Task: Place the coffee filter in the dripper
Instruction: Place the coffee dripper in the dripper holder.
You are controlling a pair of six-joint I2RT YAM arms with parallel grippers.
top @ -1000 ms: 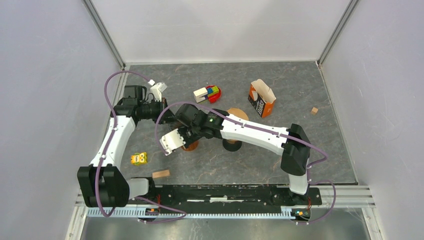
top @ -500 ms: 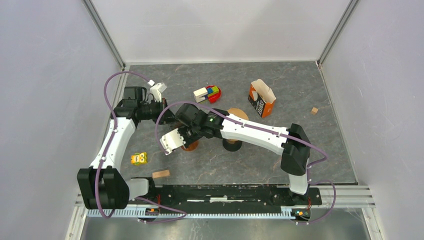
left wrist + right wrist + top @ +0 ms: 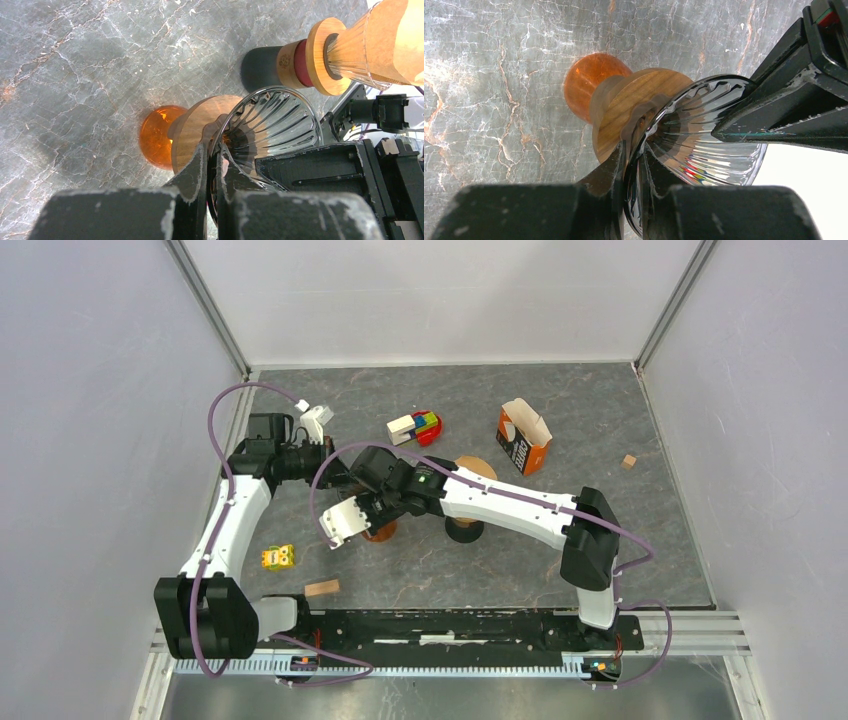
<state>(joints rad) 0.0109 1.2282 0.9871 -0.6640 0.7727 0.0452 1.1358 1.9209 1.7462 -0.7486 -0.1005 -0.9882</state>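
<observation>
A glass dripper (image 3: 272, 125) with ribbed cone, wooden collar and orange base (image 3: 157, 135) stands on the grey table; it also shows in the right wrist view (image 3: 704, 150) and, mostly hidden by the arms, in the top view (image 3: 381, 532). My left gripper (image 3: 212, 162) is shut on its rim, one finger inside the cone and one outside. My right gripper (image 3: 634, 162) is shut on the rim at another spot. A second dripper (image 3: 305, 57) with black base and wooden collar holds a brown paper filter (image 3: 395, 40) in its cone.
An open orange carton (image 3: 522, 440) and a coloured toy block pile (image 3: 415, 427) lie at the back. A small wooden cube (image 3: 628, 461) is at the right. A yellow toy (image 3: 278, 557) and a wooden block (image 3: 322, 588) lie near the left arm's base.
</observation>
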